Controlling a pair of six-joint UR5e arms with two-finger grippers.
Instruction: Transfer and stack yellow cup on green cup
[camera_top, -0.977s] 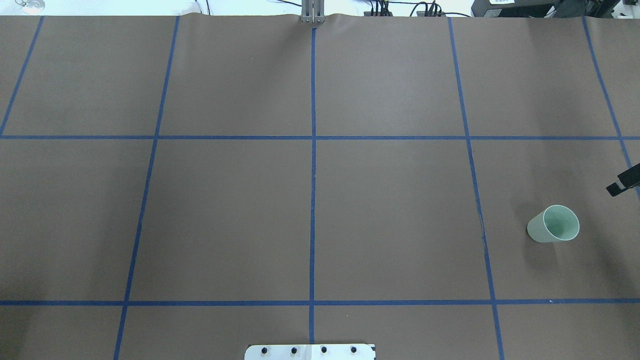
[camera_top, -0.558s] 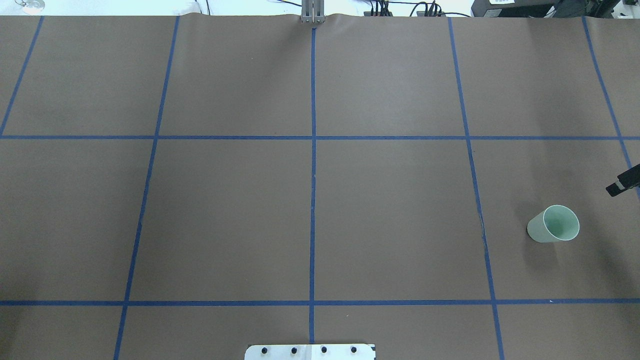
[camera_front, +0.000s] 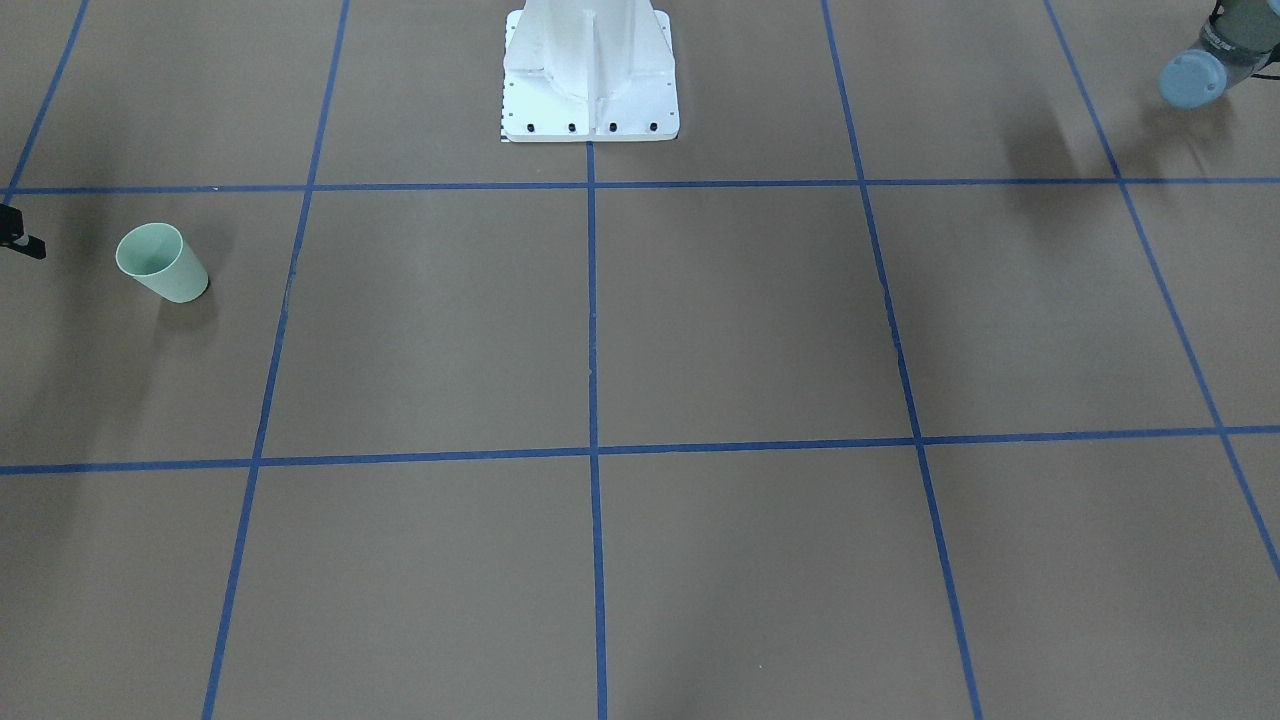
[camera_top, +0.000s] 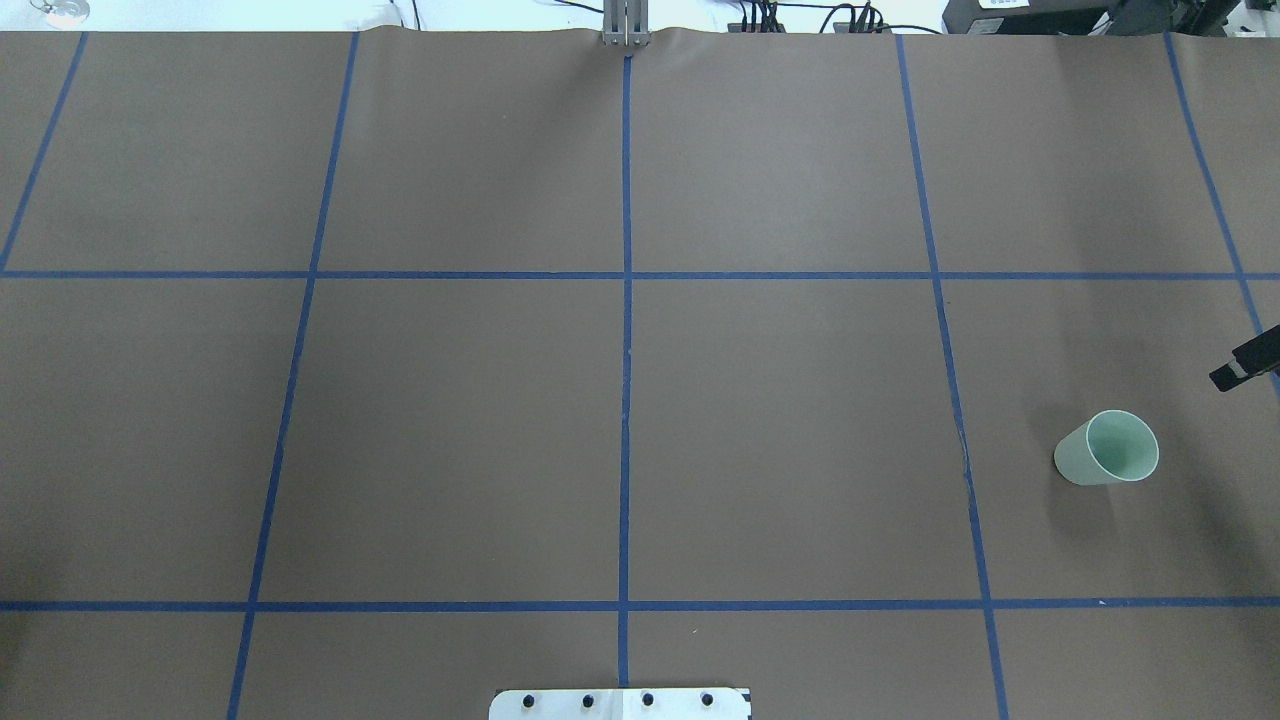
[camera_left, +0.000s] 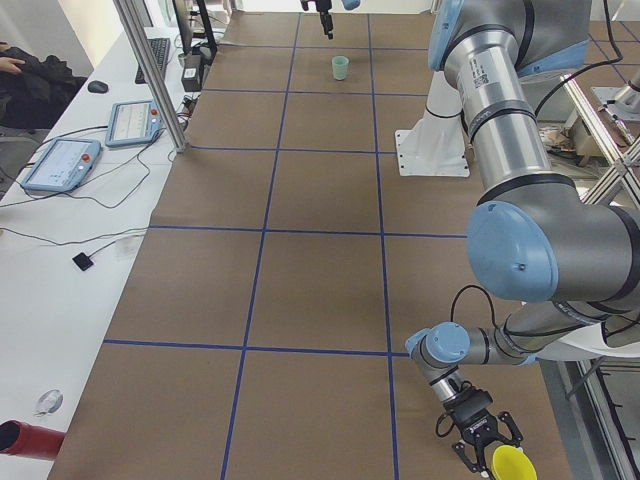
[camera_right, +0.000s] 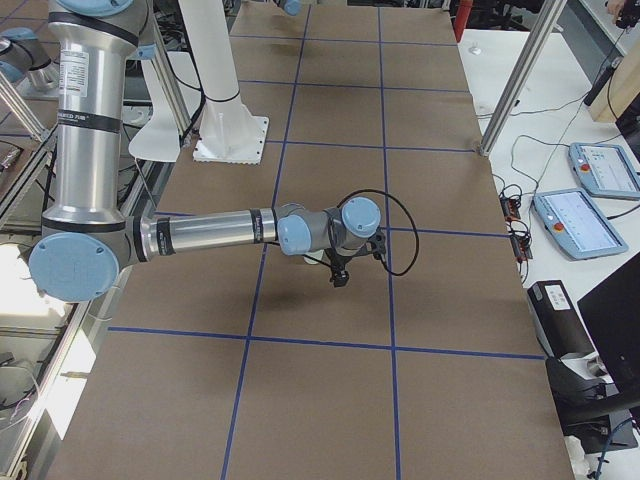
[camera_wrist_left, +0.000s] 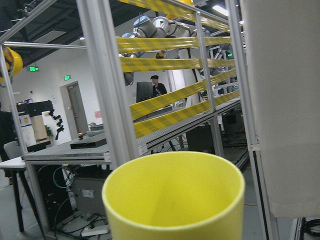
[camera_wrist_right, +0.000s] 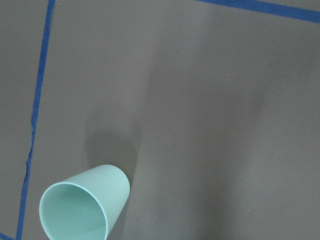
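Note:
The pale green cup (camera_top: 1106, 448) stands upright on the brown table at the right; it also shows in the front view (camera_front: 160, 262) and the right wrist view (camera_wrist_right: 82, 205). Only a black tip of my right gripper (camera_top: 1243, 367) shows at the frame edge, up and to the right of the green cup and apart from it; I cannot tell if it is open. The yellow cup (camera_left: 511, 464) is at my left gripper (camera_left: 488, 447), beyond the table's near corner. It fills the bottom of the left wrist view (camera_wrist_left: 172, 195). No fingers show there, so I cannot tell the grip.
Blue tape lines divide the table into a grid. The white robot base (camera_front: 590, 80) stands at the robot's edge. An aluminium post (camera_left: 150, 80) and a desk with control pendants (camera_left: 60, 160) lie along the far side. My left arm's elbow (camera_front: 1195, 75) hangs over a corner.

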